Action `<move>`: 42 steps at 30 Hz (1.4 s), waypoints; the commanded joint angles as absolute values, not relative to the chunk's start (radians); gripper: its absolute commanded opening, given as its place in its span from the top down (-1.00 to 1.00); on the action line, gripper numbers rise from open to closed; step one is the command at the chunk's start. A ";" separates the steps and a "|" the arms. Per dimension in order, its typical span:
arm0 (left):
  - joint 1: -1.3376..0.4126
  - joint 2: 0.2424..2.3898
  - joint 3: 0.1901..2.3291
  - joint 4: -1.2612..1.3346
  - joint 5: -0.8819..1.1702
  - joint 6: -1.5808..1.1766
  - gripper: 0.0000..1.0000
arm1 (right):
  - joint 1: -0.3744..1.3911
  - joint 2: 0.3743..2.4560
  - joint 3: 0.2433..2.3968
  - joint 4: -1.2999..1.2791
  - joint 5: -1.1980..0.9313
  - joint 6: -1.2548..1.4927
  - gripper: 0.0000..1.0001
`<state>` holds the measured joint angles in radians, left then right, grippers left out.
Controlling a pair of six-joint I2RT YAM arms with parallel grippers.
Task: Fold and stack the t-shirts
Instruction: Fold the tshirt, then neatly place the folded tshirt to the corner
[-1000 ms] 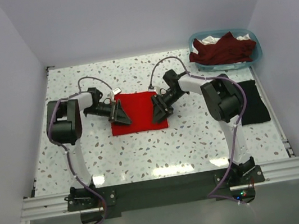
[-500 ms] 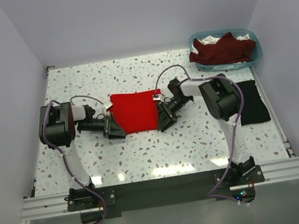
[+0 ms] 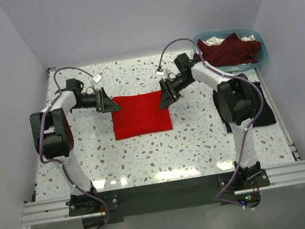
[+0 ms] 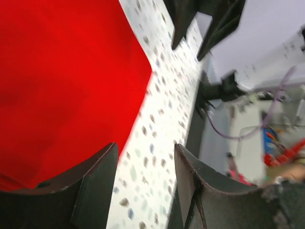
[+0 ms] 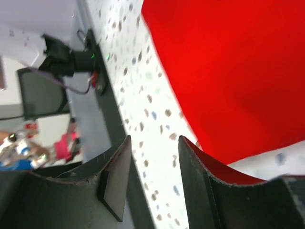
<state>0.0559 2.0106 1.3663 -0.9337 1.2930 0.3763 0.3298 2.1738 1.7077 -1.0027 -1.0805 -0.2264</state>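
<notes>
Both arms are reaching out to the far edge of the red t-shirt, which is lying folded flat in the middle of the table. The left gripper is hovering just beside the far-left corner and the right gripper at the far-right corner, so the cloth is sitting between them and spreading back toward the bases. Both pairs of jaws are standing apart, with speckled tabletop showing in each gap and nothing pinched. The folded shape is running slightly longer left to right, its edges square to the table. Neither arm is nearer, so this is looking like a two-handed job. The black t-shirt is lying off to the right, closer to the right arm, and the maroon t-shirt is sitting in the basket.
</notes>
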 commanded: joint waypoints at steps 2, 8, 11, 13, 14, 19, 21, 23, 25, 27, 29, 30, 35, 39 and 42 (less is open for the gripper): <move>0.038 1.928 1.335 -0.093 1.172 -0.280 -0.15 | 0.316 2.178 1.752 -0.498 -1.002 0.152 0.07; 0.009 2.140 1.422 0.235 1.086 -0.586 -0.10 | 0.311 2.422 1.965 -0.335 -0.917 0.262 0.17; 0.009 2.224 1.437 0.288 1.075 -0.669 -0.09 | 0.305 2.491 2.006 -0.330 -0.914 0.270 0.19; 0.018 2.259 1.418 0.290 1.049 -0.663 -0.08 | 0.290 2.513 1.996 -0.319 -0.920 0.284 0.21; 0.034 2.270 1.414 0.281 1.051 -0.658 -0.07 | 0.284 2.525 1.991 -0.305 -0.920 0.291 0.22; 0.090 2.292 1.384 0.224 1.025 -0.595 -0.07 | 0.246 2.551 1.971 -0.316 -0.925 0.279 0.27; 0.123 2.267 1.384 0.206 1.023 -0.574 -0.06 | 0.236 2.504 1.959 -0.319 -0.936 0.278 0.25; 0.138 2.225 1.390 0.187 1.026 -0.549 -0.07 | 0.233 2.442 1.942 -0.315 -0.936 0.278 0.18; 0.140 2.134 1.417 0.126 1.012 -0.424 -0.14 | 0.224 2.326 1.895 -0.286 -0.924 0.319 -0.04; 0.129 2.024 1.419 0.063 0.982 -0.309 -0.19 | 0.213 2.240 1.797 -0.226 -0.885 0.383 -0.10; 0.088 1.947 1.402 -0.035 0.931 -0.206 -0.23 | 0.207 2.093 1.714 -0.206 -0.827 0.405 -0.14; 0.059 1.877 1.396 -0.082 0.872 -0.051 -0.24 | 0.201 2.038 1.624 -0.204 -0.765 0.422 -0.18; -0.242 1.653 1.208 -0.148 0.612 0.328 -0.29 | 0.178 1.760 1.343 -0.247 -0.591 0.437 -0.33; -0.458 1.582 1.057 -0.045 0.436 0.548 -0.29 | 0.161 1.642 1.224 -0.305 -0.457 0.459 -0.36; -0.606 1.581 0.973 0.054 0.355 0.697 -0.24 | 0.158 1.574 1.148 -0.324 -0.370 0.477 -0.40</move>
